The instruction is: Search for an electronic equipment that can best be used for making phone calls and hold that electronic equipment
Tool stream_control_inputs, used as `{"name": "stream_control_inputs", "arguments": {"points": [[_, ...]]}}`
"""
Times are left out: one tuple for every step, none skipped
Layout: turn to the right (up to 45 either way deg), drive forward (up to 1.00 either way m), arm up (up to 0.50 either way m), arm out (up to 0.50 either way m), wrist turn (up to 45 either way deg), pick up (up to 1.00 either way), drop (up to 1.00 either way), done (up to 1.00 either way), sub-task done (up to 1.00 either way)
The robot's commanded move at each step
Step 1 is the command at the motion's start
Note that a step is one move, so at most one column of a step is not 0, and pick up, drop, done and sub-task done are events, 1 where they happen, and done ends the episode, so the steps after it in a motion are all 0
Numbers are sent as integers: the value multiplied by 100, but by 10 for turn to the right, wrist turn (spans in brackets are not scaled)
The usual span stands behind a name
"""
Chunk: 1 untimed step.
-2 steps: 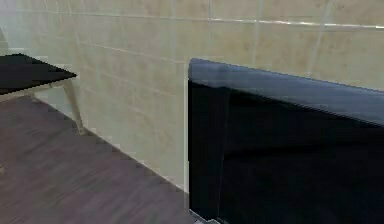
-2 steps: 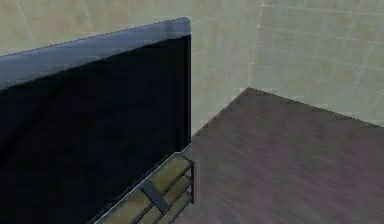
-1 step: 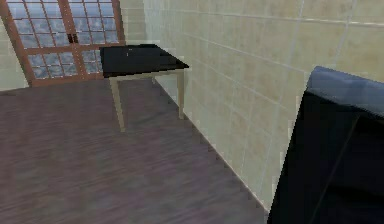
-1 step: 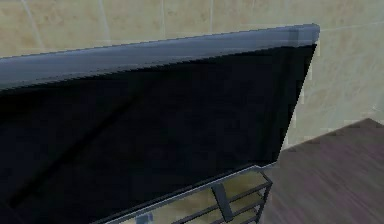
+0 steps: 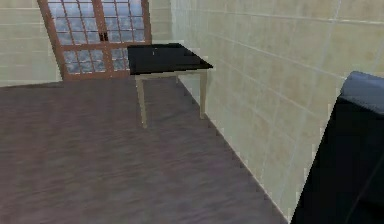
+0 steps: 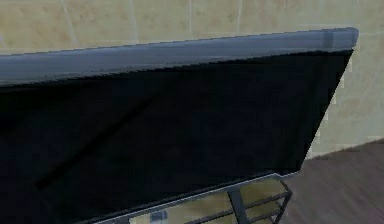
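A table (image 5: 168, 60) with a black top and pale legs stands against the tiled wall, ahead in the forward view. On its far part lies a small thin object (image 5: 156, 47), too small to name. A large black flat screen (image 6: 170, 125) with a grey top edge spans the arm side view; its dark edge (image 5: 345, 160) also shows at the forward view's right. Under the screen a pale shelf stand (image 6: 250, 205) with a dark frame shows, with a small light thing (image 6: 158, 216) on it.
Double glass doors (image 5: 95, 35) with brown frames close the far wall in the forward view. Dark wood floor (image 5: 100, 150) stretches wide to the table's left. A tiled pale wall (image 5: 270, 80) runs along the forward view's right.
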Motion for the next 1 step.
{"name": "stream_control_inputs", "arguments": {"points": [[450,0,0,0,0,0,0,0,0]]}}
